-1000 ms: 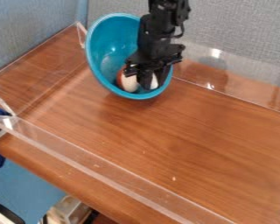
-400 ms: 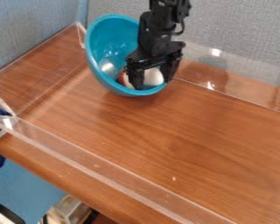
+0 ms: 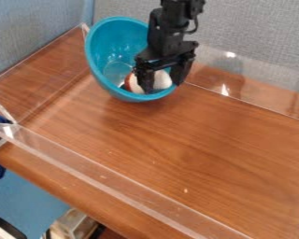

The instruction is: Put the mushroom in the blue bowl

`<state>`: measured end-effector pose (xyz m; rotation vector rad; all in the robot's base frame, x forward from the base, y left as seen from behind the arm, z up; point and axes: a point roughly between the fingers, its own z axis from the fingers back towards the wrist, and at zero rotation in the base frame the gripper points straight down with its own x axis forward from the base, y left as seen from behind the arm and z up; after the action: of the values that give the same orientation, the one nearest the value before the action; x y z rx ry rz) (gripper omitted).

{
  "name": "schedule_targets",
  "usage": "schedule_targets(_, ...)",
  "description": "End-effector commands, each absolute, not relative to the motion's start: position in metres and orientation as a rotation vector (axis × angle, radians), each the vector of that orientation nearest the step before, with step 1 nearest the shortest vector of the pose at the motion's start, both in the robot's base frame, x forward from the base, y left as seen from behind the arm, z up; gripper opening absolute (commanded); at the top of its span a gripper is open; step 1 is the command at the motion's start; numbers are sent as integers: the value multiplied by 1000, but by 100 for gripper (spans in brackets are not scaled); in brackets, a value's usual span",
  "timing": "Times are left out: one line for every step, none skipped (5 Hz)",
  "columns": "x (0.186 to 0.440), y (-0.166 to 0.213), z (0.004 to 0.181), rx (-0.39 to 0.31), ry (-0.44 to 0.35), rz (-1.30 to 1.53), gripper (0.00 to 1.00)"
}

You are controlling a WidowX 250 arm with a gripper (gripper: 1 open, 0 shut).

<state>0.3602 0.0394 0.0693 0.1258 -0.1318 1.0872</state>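
"Where is the mushroom [image 3: 161,81] sitting?"

"It's lying inside the blue bowl [image 3: 107,82], down near the lower rim. The black fingers [image 3: 163,75] are reaching into the bowl from above, and the mushroom is showing low between their tips."

"Are they gripping it?"

"No, they're standing parted, released, one on either side of its pale part. Whether a tip is still brushing it, I can't tell."

"How is the bowl resting?"

"It's tilting, with its round mouth facing out toward us. Its turquoise wall is looking smooth and glossy, and its rim is curving below the mushroom."

"And the mushroom itself?"

"Its cream-white part is bulging roundly, and a reddish-brown bit is peeking out at the left. The fingers are covering some of it."

"What's lying underneath?"

"A brown wooden surface [image 3: 177,149], showing fine grain and a soft shine. A clear panel [image 3: 258,93] is edging it at the back, and behind that a grey wall [image 3: 258,33] is showing a speckled, rough texture."
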Motion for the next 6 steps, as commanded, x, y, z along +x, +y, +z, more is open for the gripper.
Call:
schedule_targets(369,28,104,79,-209,1070,100)
schedule_targets(370,18,109,79,-207,1056,100)
schedule_targets(370,7,115,74,-197,1039,100)
schedule_targets(368,-10,127,60,-198,1007,100)
schedule_targets(364,-28,138,46,-191,984,100)
schedule_targets(358,-47,145,45,-183,961,100)
